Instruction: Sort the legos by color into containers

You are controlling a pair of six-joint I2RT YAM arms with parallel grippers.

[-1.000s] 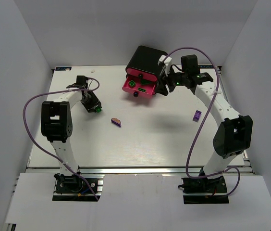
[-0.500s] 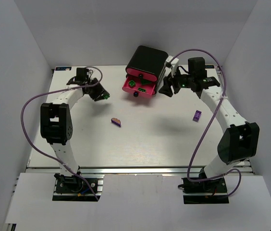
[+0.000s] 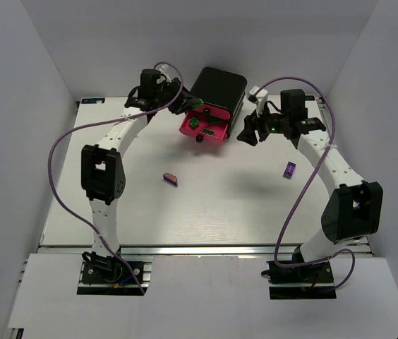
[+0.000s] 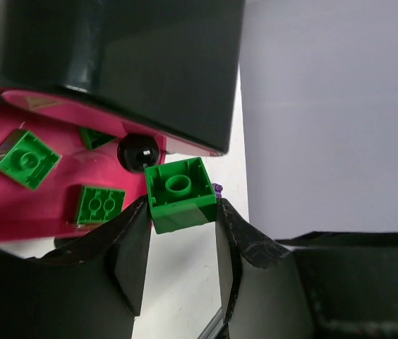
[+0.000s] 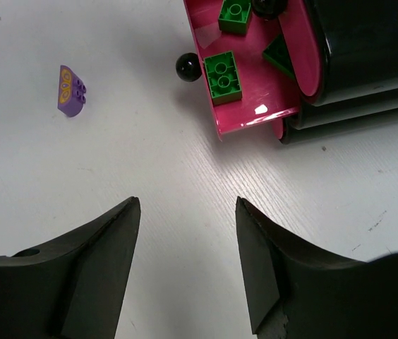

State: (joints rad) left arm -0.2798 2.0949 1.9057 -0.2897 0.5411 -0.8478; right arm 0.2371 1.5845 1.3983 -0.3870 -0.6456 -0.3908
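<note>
The black drawer box [image 3: 219, 88] stands at the back centre with its middle pink drawer [image 3: 213, 135] pulled open. Green legos [image 3: 194, 124] lie inside. My left gripper [image 3: 185, 106] is shut on a bright green lego [image 4: 178, 192], held just above the drawer's left end next to a black knob [image 4: 141, 152]. Three green legos [image 4: 27, 159] show in the drawer [image 4: 1, 205] below it. My right gripper [image 3: 245, 133] is open and empty, right of the drawer. It sees the drawer [image 5: 284, 42], green legos [image 5: 224, 75] and a purple rounded lego [image 5: 71, 92].
A purple rounded lego [image 3: 171, 178] lies mid-table in front of the drawer. A purple brick [image 3: 290, 169] lies at the right, under the right arm. The open drawer's knob [image 3: 200, 139] sticks out forward. White walls close in the table's back and sides.
My left gripper has swung from the left of the table up and right to the drawer box, carrying the green lego. My right gripper has backed off to the right of the drawer.
</note>
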